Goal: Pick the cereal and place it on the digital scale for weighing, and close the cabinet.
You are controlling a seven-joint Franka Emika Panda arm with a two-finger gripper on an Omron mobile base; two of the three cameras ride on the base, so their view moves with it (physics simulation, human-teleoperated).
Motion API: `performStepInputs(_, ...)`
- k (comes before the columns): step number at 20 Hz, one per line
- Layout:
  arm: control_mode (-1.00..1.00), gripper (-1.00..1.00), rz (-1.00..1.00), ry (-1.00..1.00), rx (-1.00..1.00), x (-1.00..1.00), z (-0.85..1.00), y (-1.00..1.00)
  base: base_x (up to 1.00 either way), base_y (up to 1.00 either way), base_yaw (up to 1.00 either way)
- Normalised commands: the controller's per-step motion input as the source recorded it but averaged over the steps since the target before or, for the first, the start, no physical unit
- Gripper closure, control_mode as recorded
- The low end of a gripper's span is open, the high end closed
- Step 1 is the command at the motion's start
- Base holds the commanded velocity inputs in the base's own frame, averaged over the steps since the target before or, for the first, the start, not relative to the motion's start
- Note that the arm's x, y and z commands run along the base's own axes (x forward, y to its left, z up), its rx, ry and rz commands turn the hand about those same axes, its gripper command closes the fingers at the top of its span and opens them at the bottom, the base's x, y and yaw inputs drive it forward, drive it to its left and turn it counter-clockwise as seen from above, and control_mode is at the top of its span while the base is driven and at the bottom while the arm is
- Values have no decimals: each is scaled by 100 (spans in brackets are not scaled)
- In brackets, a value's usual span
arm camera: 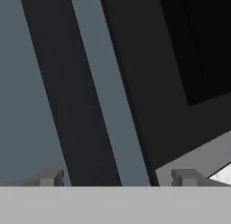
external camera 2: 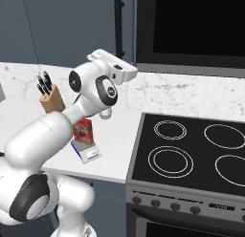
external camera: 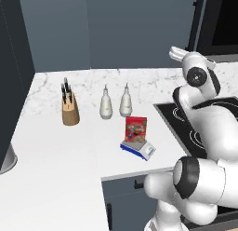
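Note:
The red speckled cereal (external camera: 135, 128) (external camera 2: 83, 130) stands upright on the blue digital scale (external camera: 138, 149) (external camera 2: 87, 152) near the counter's front edge. My gripper (arm camera: 117, 178) (external camera: 175, 51) (external camera 2: 118, 60) is raised far above them at the back wall, open and empty. It faces the slate-blue cabinet (external camera: 139, 25) (external camera 2: 76, 26), whose door looks flush with the wall. In the hand view the black bar handle (arm camera: 58, 92) (external camera 2: 118, 26) (external camera: 194, 25) runs close ahead, between the two fingertips (arm camera: 49, 178); I cannot tell if they touch it.
A wooden knife block (external camera: 70, 109) (external camera 2: 51, 100) and two white bottles (external camera: 106, 104) stand behind the scale. The black cooktop (external camera 2: 191, 150) lies to the right, with the black oven (external camera 2: 191, 26) set in the wall above it. A tall dark panel (external camera: 11, 71) borders the counter's left.

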Motion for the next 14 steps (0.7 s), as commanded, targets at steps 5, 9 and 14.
performStepInputs(5, -100, -100, -5, -2, 2, 86, 0, 0, 0, 0, 0)
performStepInputs(9, -100, -100, -1, 5, 5, 56, 2, -2, 0, 0, 0)
performStepInputs(14, -100, -100, 0, 0, 0, 97, -13, 0, 0, 0, 0)
